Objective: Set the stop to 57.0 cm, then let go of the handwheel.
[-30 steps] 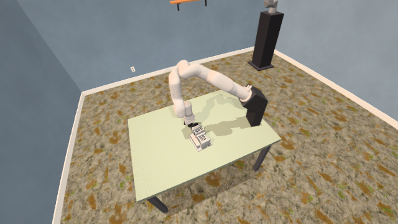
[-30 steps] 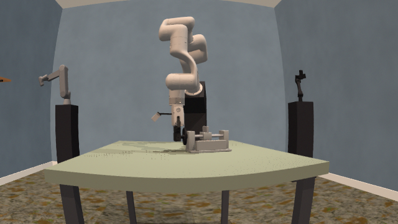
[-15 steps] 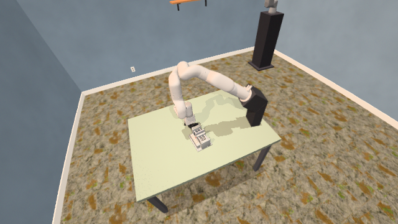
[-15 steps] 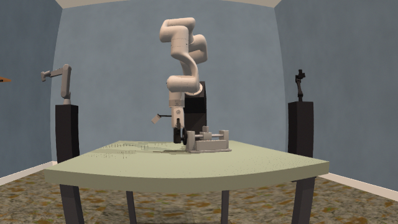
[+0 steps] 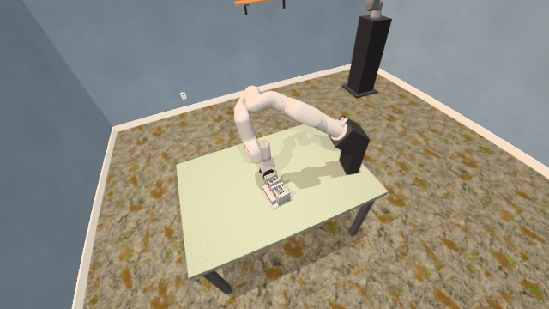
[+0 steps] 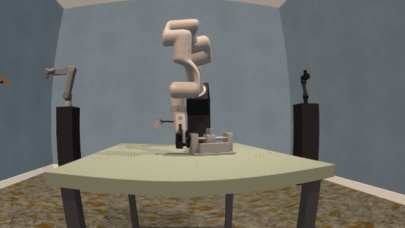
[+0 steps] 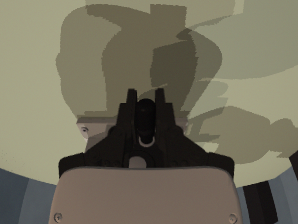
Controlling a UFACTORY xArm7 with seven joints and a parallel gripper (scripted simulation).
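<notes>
A small grey stop fixture (image 6: 211, 144) stands on the pale green table, with a screw rod along its top and a block-shaped stop (image 6: 209, 133) riding on it. It also shows in the top view (image 5: 277, 192). A dark handwheel (image 6: 187, 139) sits at the fixture's left end. My gripper (image 6: 180, 141) hangs straight down at that end and is shut on the handwheel's handle. In the wrist view the dark fingers stand close together around a dark knob. No scale reading can be made out.
The arm's black base block (image 5: 353, 146) stands at the table's far right edge. Black pedestals (image 6: 68, 134) (image 6: 305, 130) stand beside the table on the floor. The table's near edge (image 6: 190, 183) lies far from the fixture.
</notes>
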